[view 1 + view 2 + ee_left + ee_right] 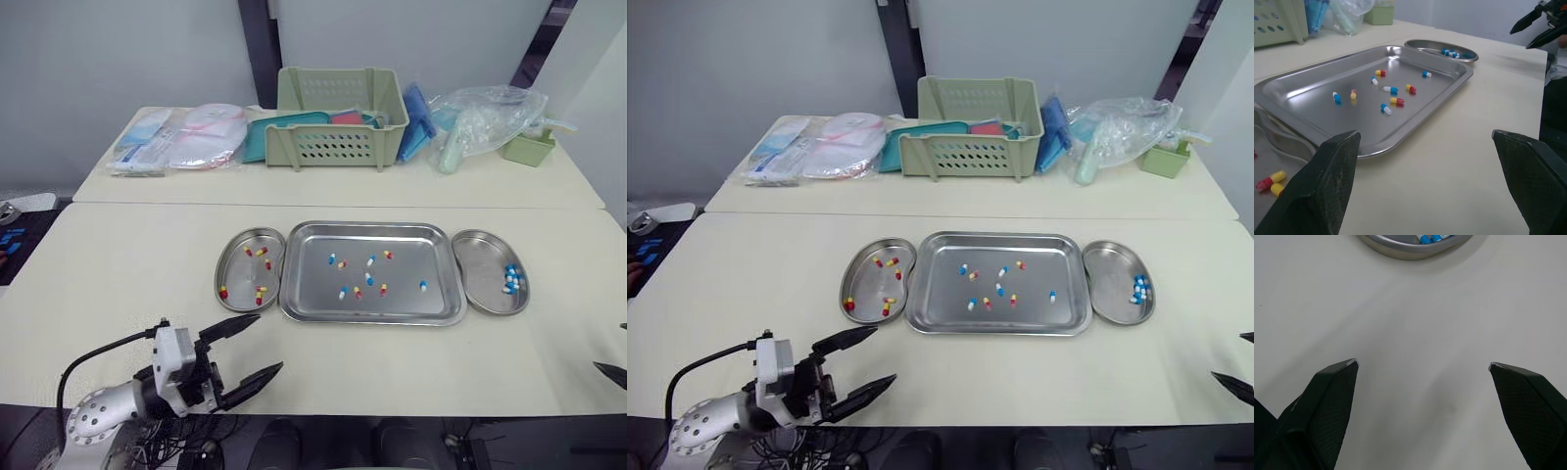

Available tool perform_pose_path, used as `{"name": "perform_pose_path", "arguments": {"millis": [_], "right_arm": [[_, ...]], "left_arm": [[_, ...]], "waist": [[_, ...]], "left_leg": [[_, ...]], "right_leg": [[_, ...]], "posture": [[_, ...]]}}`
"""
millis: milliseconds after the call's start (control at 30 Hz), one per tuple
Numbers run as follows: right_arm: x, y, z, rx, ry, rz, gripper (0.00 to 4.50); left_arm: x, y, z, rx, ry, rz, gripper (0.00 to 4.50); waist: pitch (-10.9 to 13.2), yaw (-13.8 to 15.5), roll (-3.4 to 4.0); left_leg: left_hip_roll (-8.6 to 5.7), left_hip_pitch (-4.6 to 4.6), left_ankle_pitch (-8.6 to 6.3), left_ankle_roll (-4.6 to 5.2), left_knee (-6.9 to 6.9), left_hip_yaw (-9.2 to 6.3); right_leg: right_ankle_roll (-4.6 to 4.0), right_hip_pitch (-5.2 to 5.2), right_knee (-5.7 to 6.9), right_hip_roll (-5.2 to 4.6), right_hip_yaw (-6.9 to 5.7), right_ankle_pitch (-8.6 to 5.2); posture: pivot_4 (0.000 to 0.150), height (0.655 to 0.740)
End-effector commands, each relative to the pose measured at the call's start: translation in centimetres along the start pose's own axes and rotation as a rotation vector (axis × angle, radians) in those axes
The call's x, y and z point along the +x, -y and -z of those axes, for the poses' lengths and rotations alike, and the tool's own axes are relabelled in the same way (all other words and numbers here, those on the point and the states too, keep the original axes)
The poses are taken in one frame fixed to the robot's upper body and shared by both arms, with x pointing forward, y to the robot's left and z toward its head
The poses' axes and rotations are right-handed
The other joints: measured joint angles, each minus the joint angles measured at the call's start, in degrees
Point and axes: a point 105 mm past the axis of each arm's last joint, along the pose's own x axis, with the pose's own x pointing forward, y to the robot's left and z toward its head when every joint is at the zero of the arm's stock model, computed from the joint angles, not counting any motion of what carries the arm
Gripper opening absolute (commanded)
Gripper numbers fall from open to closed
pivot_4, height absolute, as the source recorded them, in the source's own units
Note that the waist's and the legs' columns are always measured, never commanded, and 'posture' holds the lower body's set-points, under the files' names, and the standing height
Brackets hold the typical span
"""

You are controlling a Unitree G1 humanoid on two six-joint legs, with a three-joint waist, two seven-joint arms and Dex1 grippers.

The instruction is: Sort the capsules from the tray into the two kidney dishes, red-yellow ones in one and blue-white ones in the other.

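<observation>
Head camera: my left gripper (pixel 269 342) hangs over the near edge of the table (pixel 118 274), fingers spread and empty, well short of the tray (pixel 411 257). A handful of capsules (pixel 369 279) lie scattered in the tray, both colours mixed. Red-yellow ones (pixel 260 293) already sit in the left kidney dish (pixel 240 277) and blue-white ones (pixel 511 279) in the right kidney dish (pixel 480 269). Each dish sits against one end of the tray.

Left wrist: my two fingers stand wide apart, with the tray ahead between them. I judge the capsules light, smooth and quick to roll or skid on steel, with shells that would dent under a hard squeeze. I would pinch one gently across its middle.

Right wrist: my right gripper (pixel 1423 364) is spread just as wide, holding nothing, over bare tabletop beside the right dish.
</observation>
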Motion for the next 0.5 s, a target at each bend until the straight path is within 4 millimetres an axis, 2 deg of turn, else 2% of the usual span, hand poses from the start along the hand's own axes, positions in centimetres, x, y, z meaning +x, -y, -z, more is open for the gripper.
{"name": "perform_pose_path", "arguments": {"millis": [33,133,267,500], "right_arm": [[-0.4,0.4,-2.4,-0.046,0.052,0.021,4.5],[0.5,-0.9,-5.9,-0.106,0.106,-0.036,4.5],[2.4,-4.5,-11.5,-0.151,0.192,-0.206,4.5],[6.0,-9.9,-17.4,-0.229,0.331,-0.387,4.5]], "left_arm": [[0.8,-0.2,0.0,0.029,0.022,-0.002,4.45],[1.6,-1.0,0.0,0.031,0.04,-0.023,4.45],[1.9,-1.0,0.2,0.023,0.028,-0.016,4.45],[2.0,-0.8,-0.1,0.015,0.007,-0.026,4.45]], "waist": [[0.0,0.0,0.02],[-0.1,0.0,0.14],[-0.1,0.0,0.19],[-0.1,0.2,0.04]], "left_leg": [[0.0,0.0,0.0,0.0,0.0,0.0],[0.0,0.0,0.0,0.0,0.0,-0.01],[0.0,-0.02,0.0,0.0,0.0,-0.02],[0.0,-0.1,0.0,0.0,0.04,-0.14]], "right_leg": [[0.0,0.0,0.0,0.0,0.0,0.0],[0.0,0.0,0.0,0.0,-0.01,0.0],[0.01,0.0,-0.01,0.01,-0.01,0.0],[0.01,-0.01,-0.03,0.0,-0.11,0.0]], "posture": [[0.15,0.74],[0.15,0.74],[0.15,0.74],[0.15,0.74]]}}
